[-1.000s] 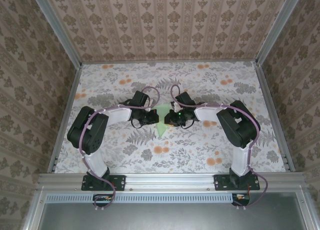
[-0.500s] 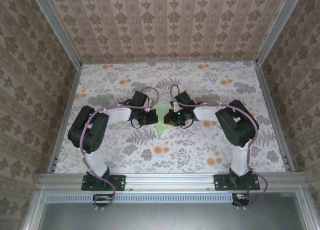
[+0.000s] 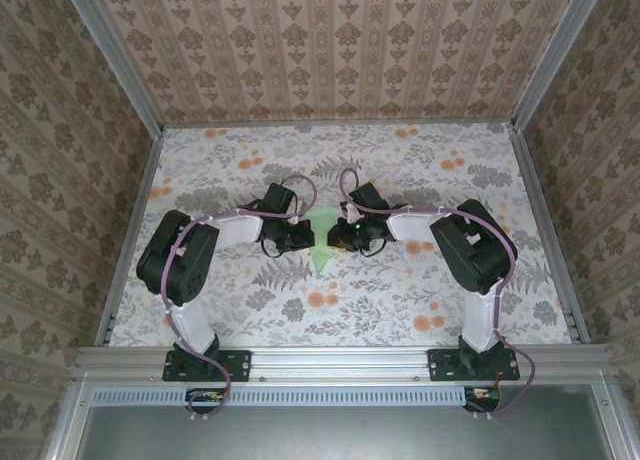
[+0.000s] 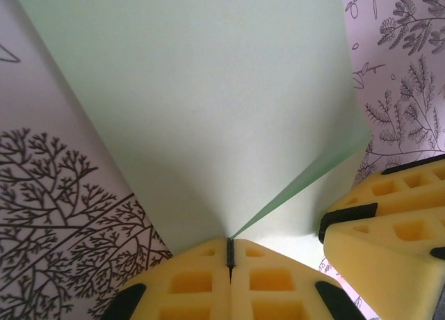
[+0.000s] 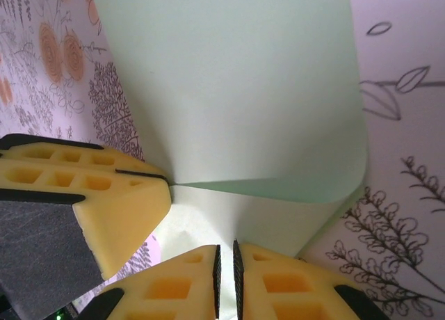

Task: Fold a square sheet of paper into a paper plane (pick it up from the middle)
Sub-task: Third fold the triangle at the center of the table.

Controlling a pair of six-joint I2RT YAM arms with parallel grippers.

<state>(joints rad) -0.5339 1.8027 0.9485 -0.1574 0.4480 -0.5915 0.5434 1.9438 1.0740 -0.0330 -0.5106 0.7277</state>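
Note:
The square sheet of paper (image 3: 321, 223) is pale green and lies mid-table between both grippers, bent over on itself in a soft curl (image 5: 236, 83). My left gripper (image 4: 230, 253) is shut on the edge of the paper's raised upper layer (image 4: 208, 104). From the right wrist view its yellow fingers (image 5: 90, 195) pinch that layer at the left. My right gripper (image 5: 226, 262) is part open, with a small gap between its pads, and its tips rest on the lower layer. In the top view the left gripper (image 3: 302, 236) and right gripper (image 3: 339, 238) nearly touch across the paper.
The floral tablecloth (image 3: 400, 310) covers the table. Metal rails (image 3: 340, 360) run along the near edge, and patterned walls close off the back and both sides. Both arms fold inward toward the centre.
The right arm has edged a little to the left, toward the left gripper. The paper stays between the two grippers and neither grip has changed.

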